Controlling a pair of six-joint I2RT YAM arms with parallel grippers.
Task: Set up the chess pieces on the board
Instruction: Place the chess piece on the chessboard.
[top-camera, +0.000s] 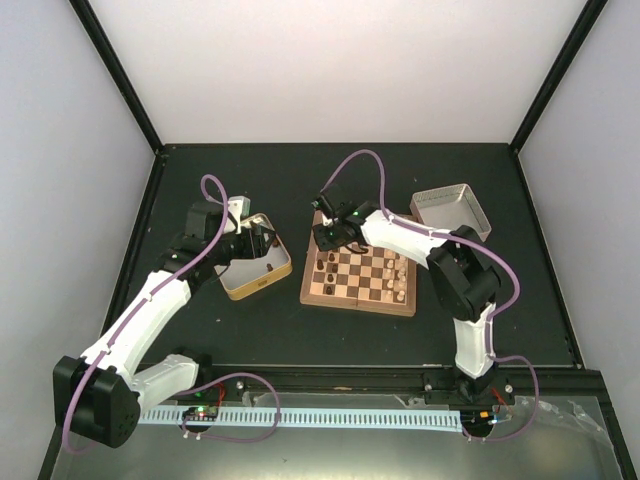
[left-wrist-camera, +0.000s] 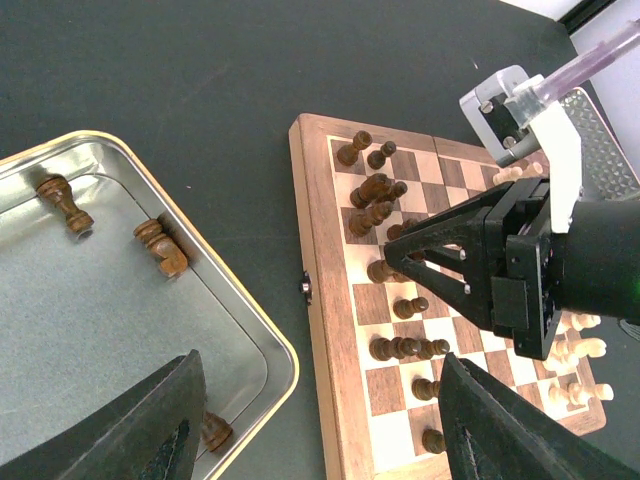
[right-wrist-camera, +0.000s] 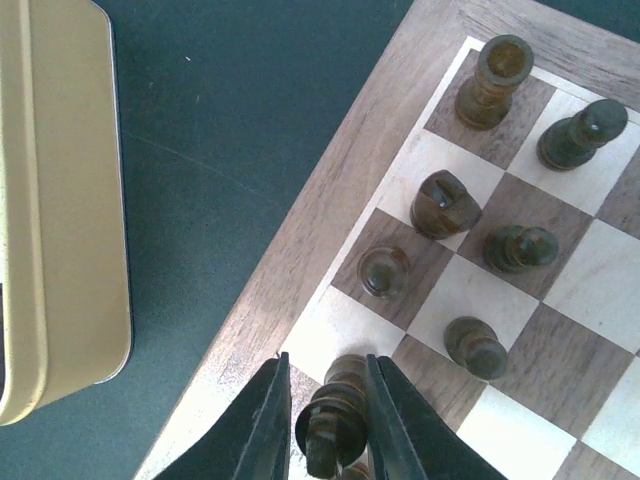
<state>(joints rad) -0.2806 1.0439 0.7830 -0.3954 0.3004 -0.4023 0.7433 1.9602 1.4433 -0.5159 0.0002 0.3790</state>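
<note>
The right gripper's (right-wrist-camera: 325, 385) fingers pinch a small dark brown wooden chess piece (right-wrist-camera: 332, 425) from both sides, over a light square by the left edge of the square wooden checkered board (right-wrist-camera: 310, 230); whether its base touches the square cannot be told. Just beyond it stand six more dark pieces (right-wrist-camera: 445, 203), each upright on its own square and close enough to crowd the fingers. Pale cream pieces (left-wrist-camera: 575, 350) fill the board's right side. Left of the board, across a strip of black desk (right-wrist-camera: 220, 120), lies the open gold tin (right-wrist-camera: 60, 200), with three dark pieces (left-wrist-camera: 162, 248) lying inside. A silver tin (top-camera: 452, 208) sits to the far right. The white right arm bends at the elbow and reaches left across the board. The left gripper's (left-wrist-camera: 320, 370) fingers are spread wide, holding nothing, above the gold tin's right corner
</note>
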